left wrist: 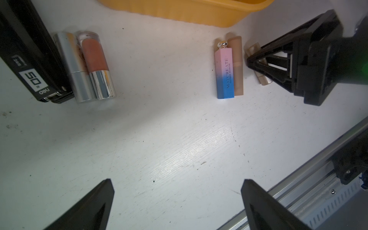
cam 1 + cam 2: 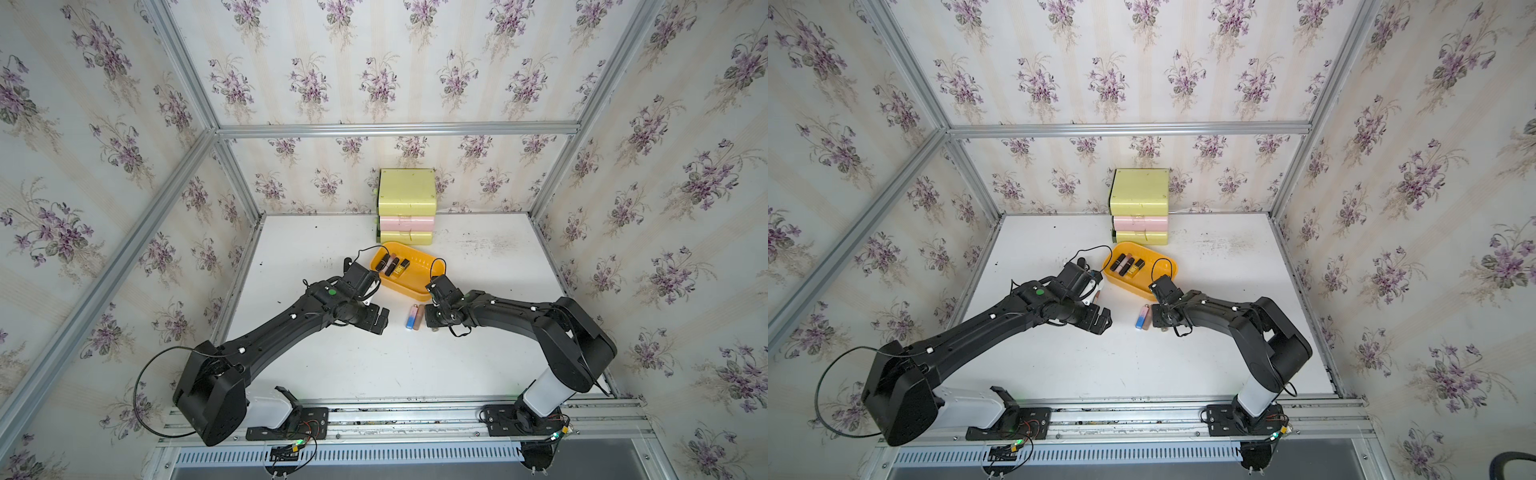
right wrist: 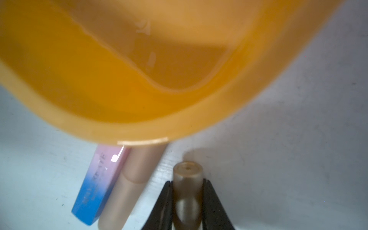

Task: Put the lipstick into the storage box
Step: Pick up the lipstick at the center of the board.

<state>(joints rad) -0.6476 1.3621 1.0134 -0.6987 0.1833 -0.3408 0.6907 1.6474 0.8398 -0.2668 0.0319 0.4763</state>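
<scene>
Bench [image 2: 374, 365] seen from above and from my 2 wrists. Container 1, the storage box [image 2: 415, 296], is an orange-yellow tray with low walls. It sits near the middle of the bench, toward the back edge. 4 lipsticks [image 2: 392, 266] lie side by side on its floor at the end nearer the bench's left edge; the other end shows only orange floor. Container 2, the drawer unit [image 2: 406, 203], is a stack of pale yellow and pink tiers against the back edge, just behind the box; its contents cannot be seen. My right gripper [image 3: 187, 181] is clamped on the tan lipstick [image 3: 187, 171], 1 finger on each side of the barrel, just outside the box's front wall. Whether the tube has left the bench I cannot tell. Just beside it, toward the left edge, the pink-to-blue lipstick [image 1: 224, 73] and the matte beige lipstick [image 1: 238, 69] lie touching along their lengths, on the bench and outside the box. My left gripper [image 1: 177, 185] has its fingers spread wide with nothing between them, over bare bench nearer the left edge. The left wrist view also shows a silver lipstick [image 1: 73, 67] and a clear-capped lipstick [image 1: 97, 65] lying touching on the bench, outside the box, with a black stapler [image 1: 33, 65] just beside the silver one.
</scene>
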